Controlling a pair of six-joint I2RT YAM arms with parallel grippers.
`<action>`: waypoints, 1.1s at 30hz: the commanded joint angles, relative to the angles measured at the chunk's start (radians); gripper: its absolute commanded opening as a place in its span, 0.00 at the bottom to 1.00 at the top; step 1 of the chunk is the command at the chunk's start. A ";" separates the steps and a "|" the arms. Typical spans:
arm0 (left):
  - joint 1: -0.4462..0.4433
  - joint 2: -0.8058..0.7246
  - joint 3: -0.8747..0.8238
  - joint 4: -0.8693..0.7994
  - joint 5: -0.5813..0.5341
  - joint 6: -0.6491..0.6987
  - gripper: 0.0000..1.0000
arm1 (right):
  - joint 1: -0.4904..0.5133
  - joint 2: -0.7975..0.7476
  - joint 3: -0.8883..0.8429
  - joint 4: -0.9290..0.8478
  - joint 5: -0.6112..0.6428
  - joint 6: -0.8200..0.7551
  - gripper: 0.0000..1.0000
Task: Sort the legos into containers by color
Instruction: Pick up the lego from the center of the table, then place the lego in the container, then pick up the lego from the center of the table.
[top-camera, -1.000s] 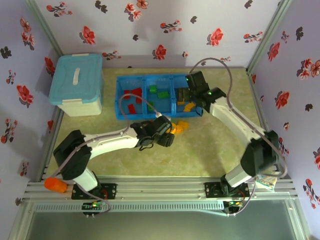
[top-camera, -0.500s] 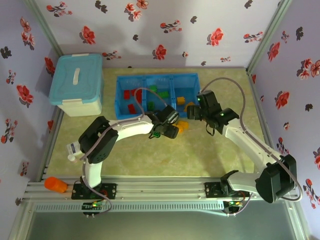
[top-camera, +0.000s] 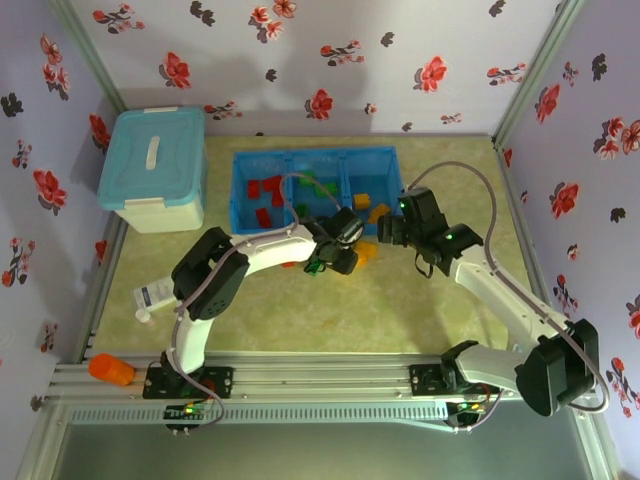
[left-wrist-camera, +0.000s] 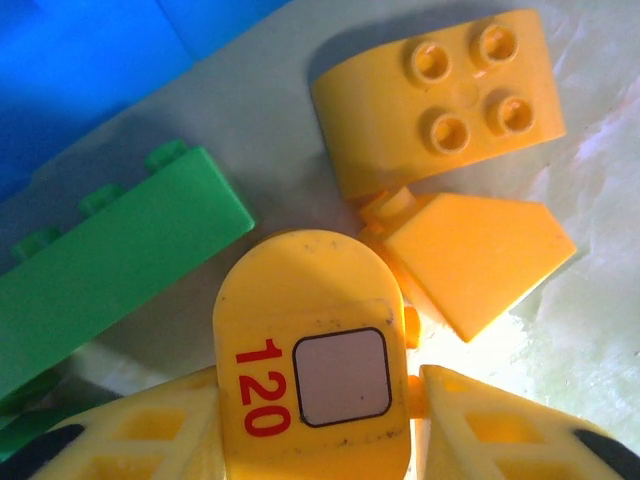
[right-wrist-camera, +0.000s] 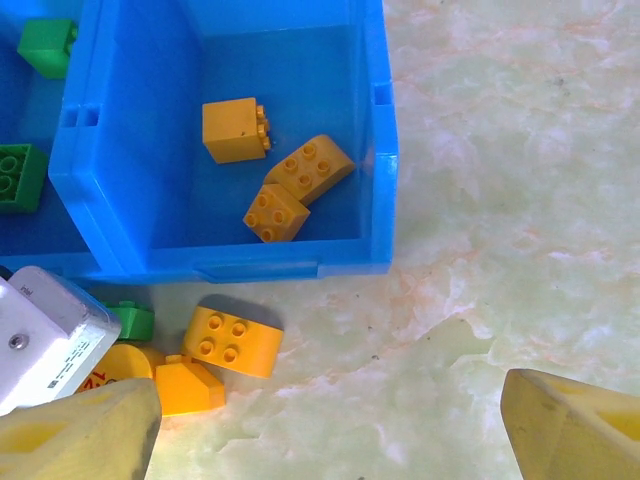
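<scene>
**Markings.** One yellow brick (left-wrist-camera: 310, 340) carries a red "120" beside a blank grey square sticker. You will find no other legible writing.

**Left arm.** Your left arm is folded at the elbow on the left side. Its forearm runs rightward across the counter (top-camera: 400, 310) to a point just in front of the tray (top-camera: 237, 195). The left gripper (top-camera: 345, 255) points down at the loose pieces. Its two fingers (left-wrist-camera: 130, 440) stand narrow, against either side of the "120" brick, gripping it at counter level.

**Right arm.** Your right arm has its elbow low at the right edge, with the forearm slanting up and left. The right gripper (top-camera: 388, 230) sits near the left one, off the tray's front right corner. Its fingers (right-wrist-camera: 80, 435) are spread wide, with bare counter between them and nothing held.

**Legos.**
- Just beyond the held brick lie a green brick (left-wrist-camera: 110, 270), a curved yellow brick (left-wrist-camera: 440, 100) and a yellow slope piece (left-wrist-camera: 480, 260). All three are on the counter, outside the tray's front wall. The slope piece is touching, or nearly touching, the "120" brick.
- The tray's right compartment holds three yellow bricks (right-wrist-camera: 275, 212).
- The middle compartment holds green ones (right-wrist-camera: 15, 175).
- The left compartment holds red ones (top-camera: 265, 190).
</scene>
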 joint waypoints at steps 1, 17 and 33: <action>-0.013 -0.098 0.090 -0.104 -0.001 0.001 0.37 | -0.011 -0.037 -0.024 0.011 0.008 0.023 0.88; 0.106 0.255 0.887 -0.299 -0.038 0.068 0.47 | -0.017 -0.280 -0.222 0.008 0.058 0.172 0.87; 0.033 -0.360 0.175 0.046 -0.106 0.022 0.86 | 0.052 -0.074 -0.212 0.074 -0.164 0.103 0.84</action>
